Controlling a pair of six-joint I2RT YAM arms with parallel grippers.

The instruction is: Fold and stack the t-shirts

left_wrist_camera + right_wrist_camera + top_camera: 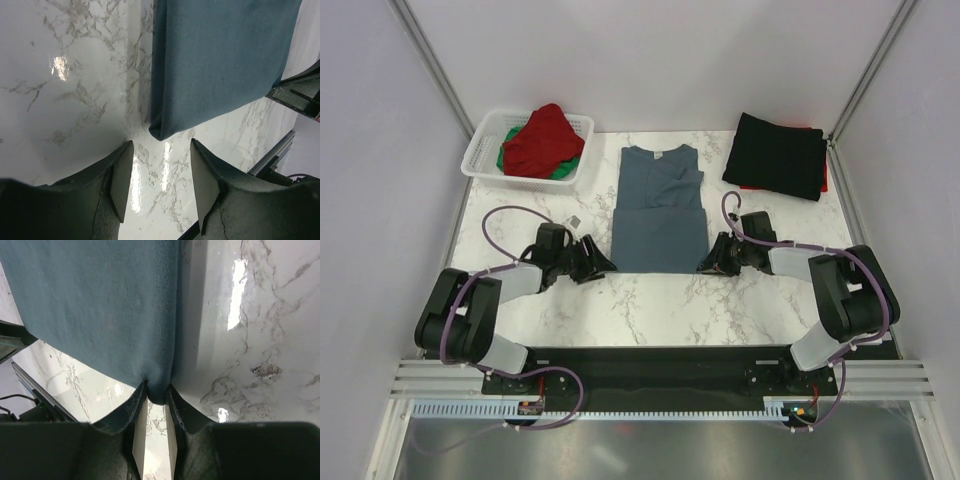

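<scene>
Lifting evenly needs the spread, empty left gripper (161,150) to seize the 7 o'clock corner of the blue-grey t-shirt (660,215), as the right gripper (157,392) pinches the 5 o'clock corner.

The blue-grey t-shirt (660,210) is plain slate blue-grey, without print. The black t-shirt (778,155) is solid black. The basket (483,152) is white with a lattice pattern; in it, the red t-shirt (545,138) is plain red and the green t-shirt (563,172) plain green. The table (650,300) is white marble, grey-veined. My left gripper (603,265) and right gripper (705,266) are matte black.
</scene>
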